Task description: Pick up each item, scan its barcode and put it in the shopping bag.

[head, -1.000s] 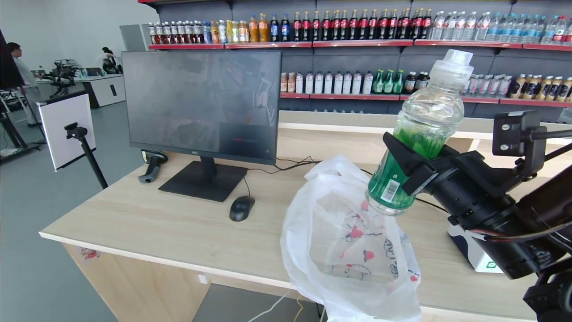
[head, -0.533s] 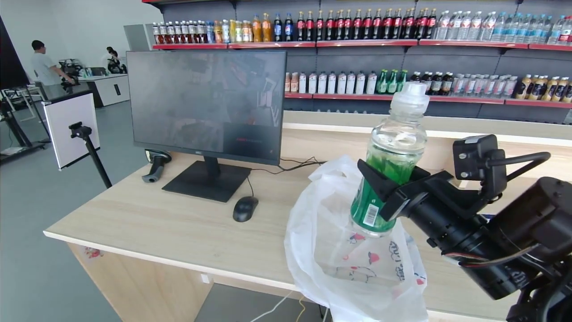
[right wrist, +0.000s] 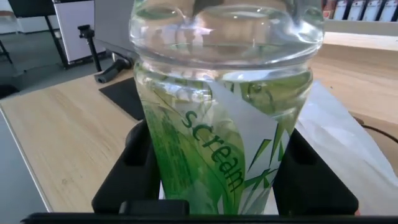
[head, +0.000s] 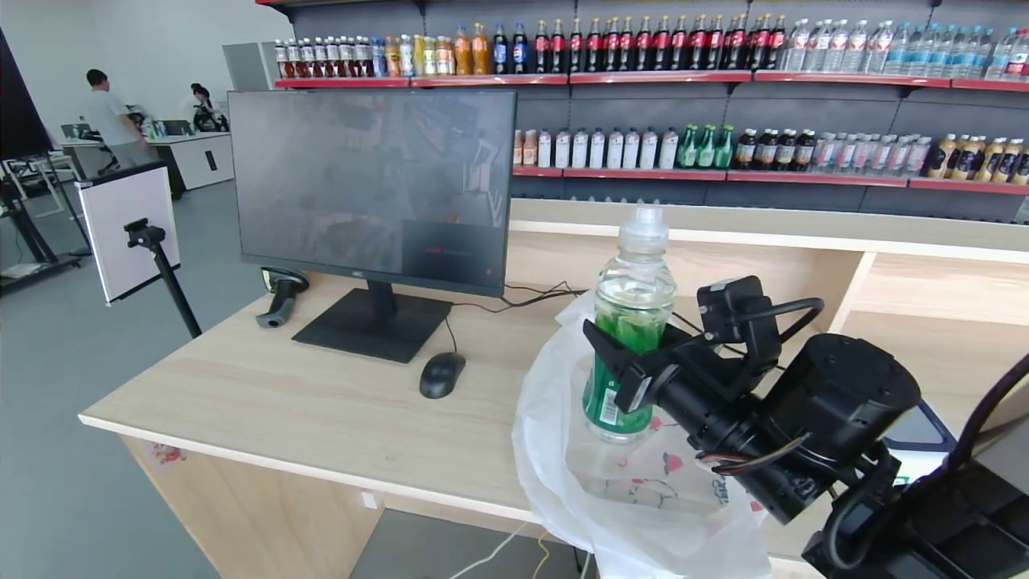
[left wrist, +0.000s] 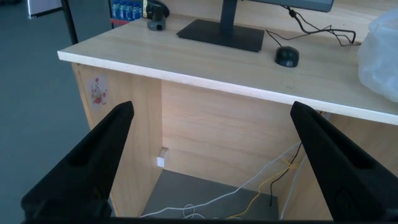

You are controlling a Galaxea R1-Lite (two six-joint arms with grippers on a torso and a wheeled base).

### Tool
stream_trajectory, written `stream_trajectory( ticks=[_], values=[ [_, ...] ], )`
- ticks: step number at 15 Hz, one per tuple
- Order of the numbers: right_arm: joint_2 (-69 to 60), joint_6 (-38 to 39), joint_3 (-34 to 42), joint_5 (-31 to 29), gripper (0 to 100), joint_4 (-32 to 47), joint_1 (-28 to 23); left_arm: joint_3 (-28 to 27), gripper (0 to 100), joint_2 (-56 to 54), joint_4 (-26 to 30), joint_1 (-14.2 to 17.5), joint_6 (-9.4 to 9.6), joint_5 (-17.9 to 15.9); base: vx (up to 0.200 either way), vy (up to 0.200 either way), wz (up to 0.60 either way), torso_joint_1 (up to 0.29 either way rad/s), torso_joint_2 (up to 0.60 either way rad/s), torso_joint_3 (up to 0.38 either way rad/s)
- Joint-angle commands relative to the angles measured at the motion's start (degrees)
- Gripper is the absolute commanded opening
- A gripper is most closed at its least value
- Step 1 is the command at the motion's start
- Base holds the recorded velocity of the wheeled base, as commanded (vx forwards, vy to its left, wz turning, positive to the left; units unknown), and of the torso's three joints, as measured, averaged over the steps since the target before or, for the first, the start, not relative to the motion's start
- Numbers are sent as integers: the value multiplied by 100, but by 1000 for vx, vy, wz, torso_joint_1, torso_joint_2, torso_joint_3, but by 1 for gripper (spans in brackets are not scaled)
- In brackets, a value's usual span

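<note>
Right gripper (head: 629,363) clamped on bottle (head: 633,310); far finger hidden behind it. Bottle upright at shopping bag (head: 563,466) mouth. Left gripper (left wrist: 211,155) low before table (left wrist: 186,70) edge, spread wide, empty.

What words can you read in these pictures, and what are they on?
On the bottle label: green brand lettering, left unquoted.
On its barcode: digits too small to read.
On the monitor: red text, too blurred.
On the shopping bag: dark print, too blurred.
On the shelf bottles: labels too small.
</note>
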Motion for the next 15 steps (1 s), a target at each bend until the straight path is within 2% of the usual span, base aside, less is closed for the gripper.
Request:
stream_trajectory(
  ticks=[1,4,10,15],
  values=[
    [333,66,-152,-6,0,-8,11,0,100,-2,-1,-1,-4,1,0,0,0,0,0,0],
    [544,92,-196,-6,0,-8,-183,0,100,-2,-1,-1,-4,1,0,0,0,0,0,0],
    [1010,92,-732,-49,0,-8,-227,0,100,-2,-1,-1,-4,1,0,0,0,0,0,0],
    [1072,92,-671,-49,0,-8,-227,0,100,-2,-10,-1,-13,1,0,0,0,0,0,0]
  ],
)
